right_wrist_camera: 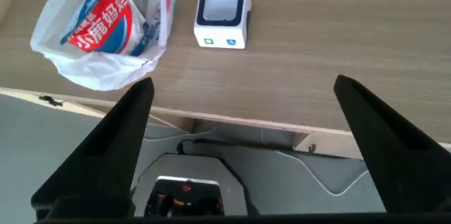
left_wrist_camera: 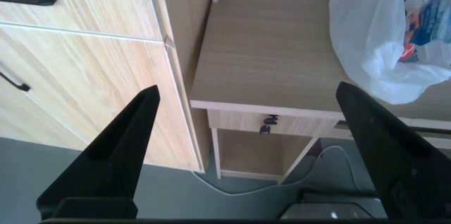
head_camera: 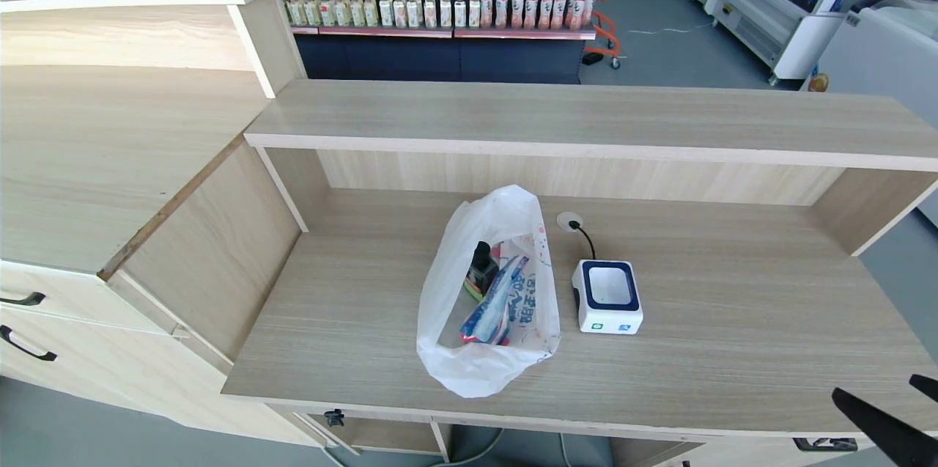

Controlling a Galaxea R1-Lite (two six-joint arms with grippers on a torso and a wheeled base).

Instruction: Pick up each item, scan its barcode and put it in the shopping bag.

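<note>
- The pale wood table (head_camera: 733,320) is stretching wide beneath a raised ledge (head_camera: 586,122), with side walls closing it in at both ends.
- The white shopping bag (head_camera: 469,372) is lying open near the table's front edge, holding a dark bottle (head_camera: 481,265) and a blue-and-red packet (head_camera: 492,306).
- The scanner (head_camera: 607,296) is sitting just beside the bag on its right, its black cable (head_camera: 584,236) running back to a hole in the table.
- A broad run of bare wood is lying between the scanner and the right-hand wall.
- My left fingers (left_wrist_camera: 113,160) are hanging released and spread wide off the table's front left corner, over grey floor beside the drawers (left_wrist_camera: 70,76).
- My right fingers (right_wrist_camera: 106,153) are hanging released too, grasping nothing, just off the front edge toward the right corner.
- Beyond the ledge, shelves (head_camera: 440,9) of bottles and glass-fronted coolers (head_camera: 777,12) are lining a grey aisle.
</note>
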